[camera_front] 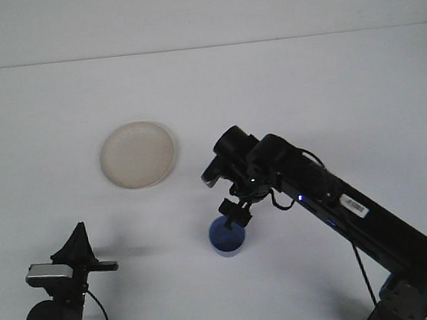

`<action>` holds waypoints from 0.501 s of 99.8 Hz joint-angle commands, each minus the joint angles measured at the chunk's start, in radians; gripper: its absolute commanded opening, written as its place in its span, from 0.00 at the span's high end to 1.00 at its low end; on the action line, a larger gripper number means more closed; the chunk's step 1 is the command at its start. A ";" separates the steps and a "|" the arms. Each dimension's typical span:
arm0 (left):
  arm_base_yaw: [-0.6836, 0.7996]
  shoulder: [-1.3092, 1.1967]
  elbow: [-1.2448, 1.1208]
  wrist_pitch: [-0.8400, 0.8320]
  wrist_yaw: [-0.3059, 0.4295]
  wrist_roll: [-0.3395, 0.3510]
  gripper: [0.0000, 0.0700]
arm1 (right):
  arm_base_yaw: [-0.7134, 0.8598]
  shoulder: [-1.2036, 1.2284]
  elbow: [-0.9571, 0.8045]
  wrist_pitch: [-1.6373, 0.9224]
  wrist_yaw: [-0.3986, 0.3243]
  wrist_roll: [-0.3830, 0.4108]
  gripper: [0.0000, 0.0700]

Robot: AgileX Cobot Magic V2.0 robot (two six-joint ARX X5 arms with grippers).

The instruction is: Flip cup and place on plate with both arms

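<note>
A blue cup (pixel 227 239) stands on the white table in front of centre, with its round top showing. My right gripper (pixel 235 211) hangs just over the cup's far rim, at the end of the black arm that reaches in from the lower right; whether it touches the rim is hidden. The cream plate (pixel 137 154) lies flat and bare to the upper left of the cup, well apart from it. My left gripper (pixel 78 251) rests at the lower left near the table's front edge, far from both cup and plate.
The right arm's black links (pixel 342 207) run diagonally across the table's lower right. The left arm's base and camera mount (pixel 54 302) sit at the lower left corner. The table's back edge (pixel 201 47) meets a pale wall.
</note>
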 commanded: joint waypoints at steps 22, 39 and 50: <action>0.000 -0.001 -0.018 0.010 0.004 0.000 0.98 | -0.263 -0.225 0.023 0.089 0.000 -0.023 0.40; 0.000 -0.001 -0.018 0.010 0.004 0.000 0.98 | -0.487 -0.412 -0.065 0.208 0.000 0.011 0.40; 0.000 -0.001 -0.018 0.010 0.004 0.000 0.98 | -0.603 -0.565 -0.211 0.345 0.001 0.051 0.40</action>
